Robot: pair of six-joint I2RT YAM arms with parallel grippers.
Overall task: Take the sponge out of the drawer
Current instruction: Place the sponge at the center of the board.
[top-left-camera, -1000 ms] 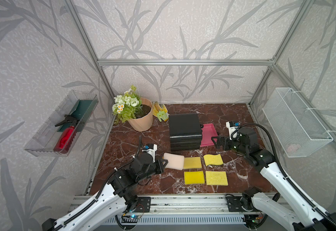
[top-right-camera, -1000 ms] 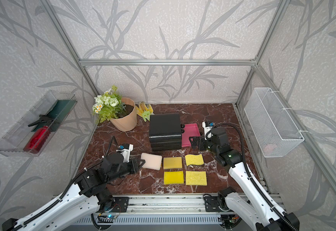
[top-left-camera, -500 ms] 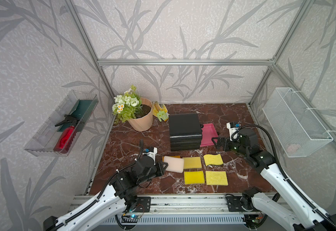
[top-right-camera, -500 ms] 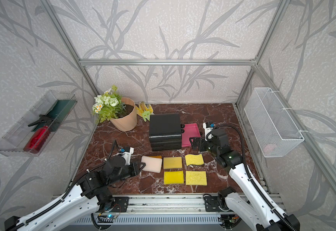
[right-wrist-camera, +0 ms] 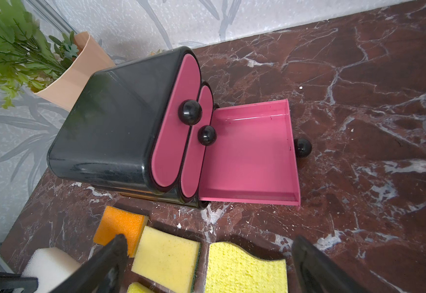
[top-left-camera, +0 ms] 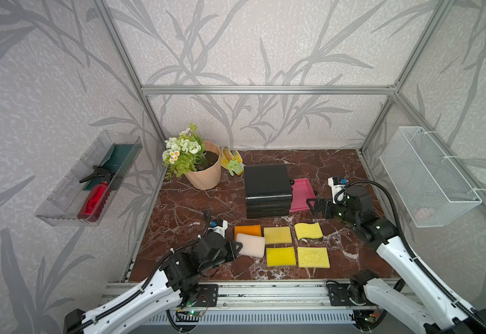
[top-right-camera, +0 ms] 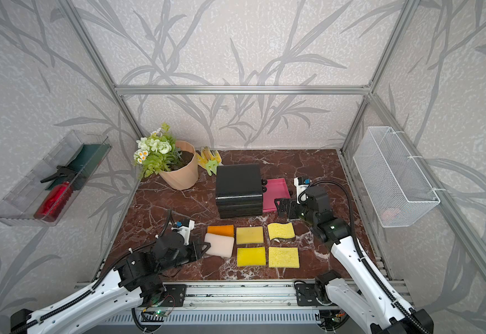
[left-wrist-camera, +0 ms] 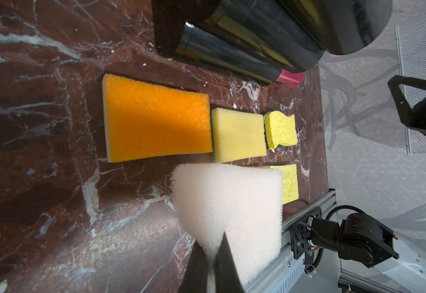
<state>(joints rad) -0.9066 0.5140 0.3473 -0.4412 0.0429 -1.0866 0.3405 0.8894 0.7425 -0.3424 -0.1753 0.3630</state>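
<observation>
Down low, left end effector [top-left-camera: 238, 250] tight on white sponge [top-left-camera: 252, 245].

Drawer unit [top-left-camera: 266, 188] at mid-desk [top-left-camera: 178, 208], toward rear. Bottom drawer [top-left-camera: 301, 195] pulled out to unit's right. Plant pot [top-left-camera: 204, 176] rear left of unit.

Back sponge row [top-left-camera: 277, 234], three abreast, just before unit. Front sponge pair [top-left-camera: 281, 256] before row's middle and right places. Held sponge [top-left-camera: 252, 245] at left end of front line, clamped in left end effector [top-left-camera: 237, 248] on its left side.

Right end effector [top-left-camera: 312, 204] near bottom drawer, on its right.

Wall tray [top-left-camera: 62, 208] on left wall, spray bottle [top-left-camera: 94, 196] inside. Wire basket [top-left-camera: 427, 179] on right wall.
</observation>
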